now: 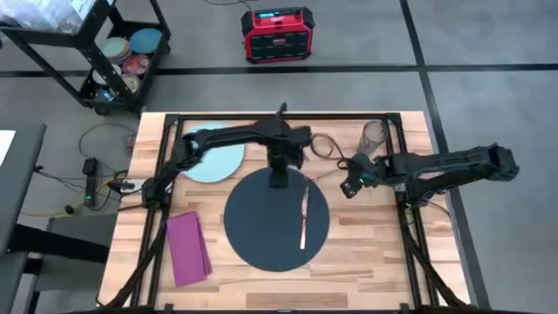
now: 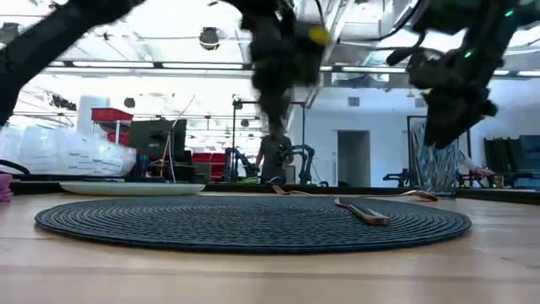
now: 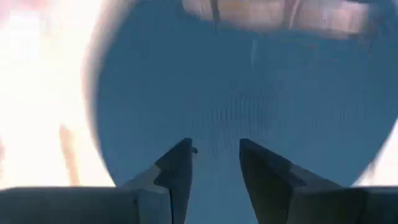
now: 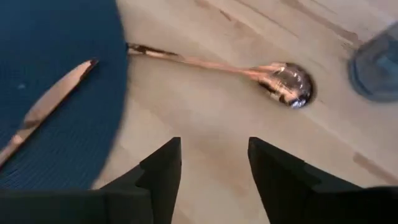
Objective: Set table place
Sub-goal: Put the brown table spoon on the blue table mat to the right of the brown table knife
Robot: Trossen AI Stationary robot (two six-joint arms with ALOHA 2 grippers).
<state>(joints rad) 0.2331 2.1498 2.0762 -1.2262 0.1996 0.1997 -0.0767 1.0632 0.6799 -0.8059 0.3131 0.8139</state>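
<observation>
Right hand [image 4: 211, 171] open over bare table [image 4: 205, 106] (spoon [image 4: 273, 74] seemingly beyond).

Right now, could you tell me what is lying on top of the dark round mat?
Only a copper knife lies on the mat, toward its right side. The left hand hangs over its far edge, hiding that bit.

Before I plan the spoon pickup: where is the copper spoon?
In the high view the copper spoon lies on the bare table, just off the dark mat toward the right gripper.
</observation>
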